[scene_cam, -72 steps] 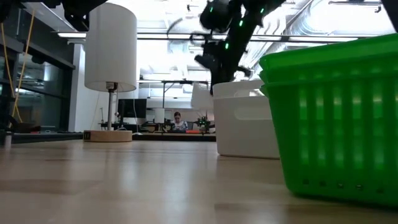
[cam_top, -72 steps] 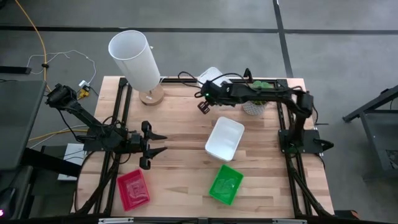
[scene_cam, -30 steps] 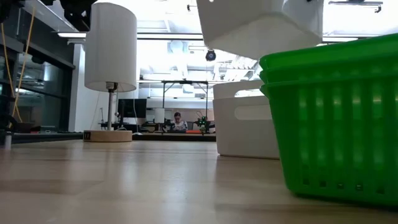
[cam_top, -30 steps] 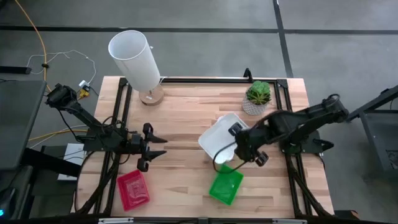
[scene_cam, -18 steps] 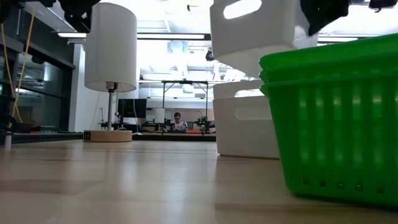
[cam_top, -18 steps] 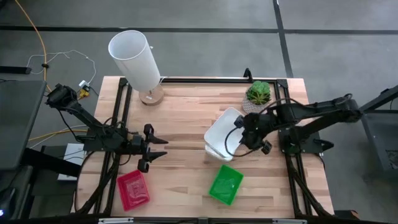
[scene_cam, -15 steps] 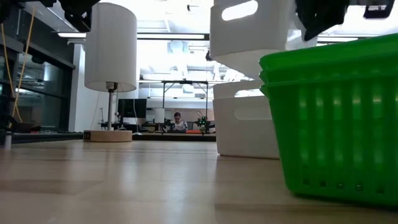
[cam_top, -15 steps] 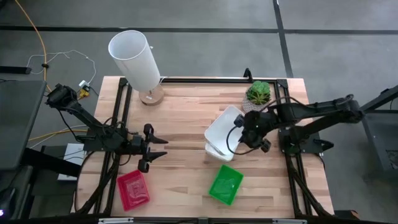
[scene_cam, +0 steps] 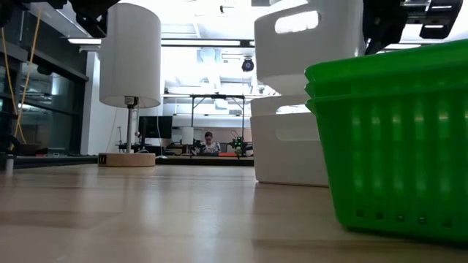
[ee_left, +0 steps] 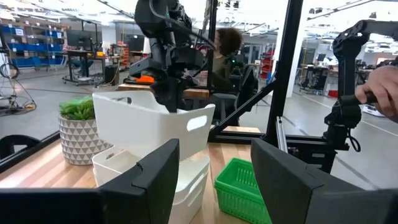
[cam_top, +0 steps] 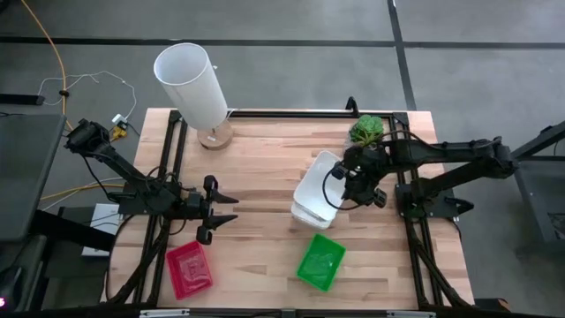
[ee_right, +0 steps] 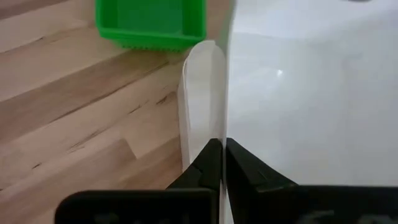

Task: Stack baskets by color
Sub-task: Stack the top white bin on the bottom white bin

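My right gripper (cam_top: pixel 341 184) is shut on a white basket (cam_top: pixel 318 184), which hangs tilted just above another white basket (cam_top: pixel 304 215) standing on the table. In the left wrist view the held basket (ee_left: pixel 152 124) hovers over the lower one (ee_left: pixel 180 183). Nested green baskets (cam_top: pixel 320 261) sit on the table nearer the front edge, and red baskets (cam_top: pixel 189 268) lie at the near left. My left gripper (cam_top: pixel 228 208) waits open at the table's left, pointing level toward the white baskets. My right gripper pinches the held basket's long side wall (ee_right: pixel 208 106), the one toward the table's right, at its rim. One finger is inside the basket and one outside. The fingers (ee_left: pixel 166 93) slant down from the right. The basket hangs lifted clear, tilted, with its handle end (scene_cam: pixel 296 22) toward the near edge.
A tall white cylinder on a wooden foot (cam_top: pixel 192 84) stands at the far left and a small potted plant (cam_top: pixel 364 132) at the far right, close to the right arm. A person's hand (ee_left: pixel 382 93) shows beyond the table. Bare wood lies at the centre.
My right gripper, still shut on the white basket, has carried it from the far edge toward the table's middle and a little up. It has rolled, so the basket has turned into line with the white basket below and now hangs over it.
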Available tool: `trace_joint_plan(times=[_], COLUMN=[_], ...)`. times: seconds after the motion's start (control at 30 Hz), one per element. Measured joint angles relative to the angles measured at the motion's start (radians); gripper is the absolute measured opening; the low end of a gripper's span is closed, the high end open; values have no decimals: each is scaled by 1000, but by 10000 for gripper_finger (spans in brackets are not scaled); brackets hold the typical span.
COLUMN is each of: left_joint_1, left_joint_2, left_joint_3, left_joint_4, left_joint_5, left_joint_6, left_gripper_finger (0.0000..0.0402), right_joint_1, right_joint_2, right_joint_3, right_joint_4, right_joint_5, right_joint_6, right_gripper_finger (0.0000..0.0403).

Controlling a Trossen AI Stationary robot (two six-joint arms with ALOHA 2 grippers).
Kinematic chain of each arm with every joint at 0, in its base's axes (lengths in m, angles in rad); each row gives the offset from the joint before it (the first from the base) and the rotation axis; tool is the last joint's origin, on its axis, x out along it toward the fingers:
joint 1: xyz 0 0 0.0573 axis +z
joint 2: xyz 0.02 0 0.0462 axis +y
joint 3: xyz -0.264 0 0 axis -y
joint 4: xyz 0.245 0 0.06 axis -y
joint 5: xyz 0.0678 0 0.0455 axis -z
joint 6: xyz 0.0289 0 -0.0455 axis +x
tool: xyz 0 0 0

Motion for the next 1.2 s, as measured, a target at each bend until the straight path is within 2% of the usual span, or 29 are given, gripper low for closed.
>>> trace_joint_plan(times=[0.57,0.8,1.2], left_joint_1=[0,0,0], left_joint_2=[0,0,0], left_joint_3=[0,0,0], left_joint_4=[0,0,0], left_joint_5=[1,1,1], left_joint_6=[-1,-1,2], left_gripper_finger=[188,188,188], right_joint_1=[-4,-4,-8], right_joint_2=[158,164,164], right_joint_3=[0,0,0], right_joint_4=[-8,42,65], right_joint_5=[-7,-4,7], right_joint_6=[-84,56,176], right_gripper_finger=[0,0,0])
